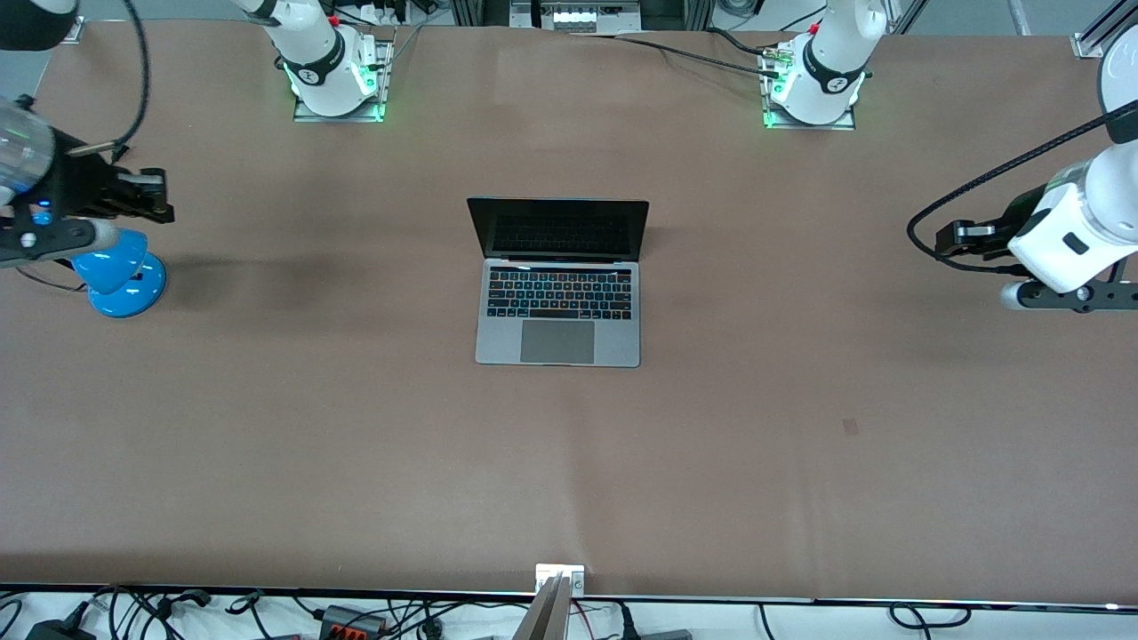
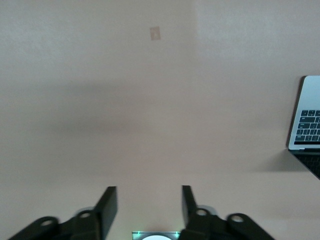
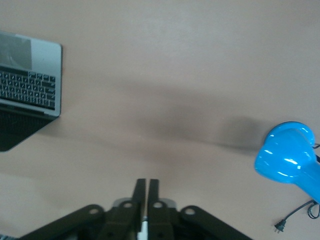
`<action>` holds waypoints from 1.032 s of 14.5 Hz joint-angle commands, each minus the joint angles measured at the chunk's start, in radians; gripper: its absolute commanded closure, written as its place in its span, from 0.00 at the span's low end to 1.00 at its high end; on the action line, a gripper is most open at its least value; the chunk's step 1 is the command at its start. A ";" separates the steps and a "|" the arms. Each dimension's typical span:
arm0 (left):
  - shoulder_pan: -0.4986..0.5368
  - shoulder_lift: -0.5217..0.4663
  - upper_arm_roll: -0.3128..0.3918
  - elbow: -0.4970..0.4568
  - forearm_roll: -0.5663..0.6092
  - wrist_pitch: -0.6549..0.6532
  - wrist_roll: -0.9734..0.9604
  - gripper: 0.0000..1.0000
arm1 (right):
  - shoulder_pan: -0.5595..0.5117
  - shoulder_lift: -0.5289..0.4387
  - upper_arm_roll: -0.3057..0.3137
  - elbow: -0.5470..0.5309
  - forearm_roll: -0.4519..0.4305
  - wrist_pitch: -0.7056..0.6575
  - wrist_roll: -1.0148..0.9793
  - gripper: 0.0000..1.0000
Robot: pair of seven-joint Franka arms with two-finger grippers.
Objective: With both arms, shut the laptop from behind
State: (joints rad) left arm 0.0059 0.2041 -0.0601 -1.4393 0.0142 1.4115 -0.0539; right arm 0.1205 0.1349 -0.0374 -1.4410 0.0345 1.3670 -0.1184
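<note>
The grey laptop (image 1: 558, 293) stands open in the middle of the table, its dark screen upright and facing the front camera. Part of it also shows in the left wrist view (image 2: 307, 120) and in the right wrist view (image 3: 27, 80). My left gripper (image 1: 951, 238) is open and empty, up over the table at the left arm's end, well apart from the laptop; it also shows in the left wrist view (image 2: 149, 197). My right gripper (image 1: 156, 196) is shut and empty, up over the table at the right arm's end; it also shows in the right wrist view (image 3: 146, 187).
A small blue desk lamp (image 1: 120, 274) stands on the table under my right arm, and also shows in the right wrist view (image 3: 290, 157). The two arm bases (image 1: 338, 80) (image 1: 813, 84) sit along the table edge farthest from the front camera. A small clamp (image 1: 558, 578) sits at the nearest edge.
</note>
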 commanded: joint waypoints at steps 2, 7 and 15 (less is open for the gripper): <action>-0.006 0.014 -0.003 0.031 -0.016 -0.066 0.014 0.99 | 0.047 -0.008 -0.009 -0.062 0.101 0.000 0.019 1.00; -0.040 0.005 -0.010 -0.047 -0.078 -0.089 0.012 0.99 | 0.076 -0.062 -0.001 -0.223 0.157 0.085 0.032 1.00; -0.040 0.003 -0.179 -0.216 -0.234 0.041 -0.136 0.99 | 0.226 -0.326 0.001 -0.726 0.168 0.469 0.171 1.00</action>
State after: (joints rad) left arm -0.0387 0.2220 -0.1790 -1.6232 -0.2041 1.4173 -0.1209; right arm 0.3196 -0.0973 -0.0311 -2.0132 0.1884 1.7312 0.0291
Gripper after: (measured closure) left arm 0.987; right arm 0.991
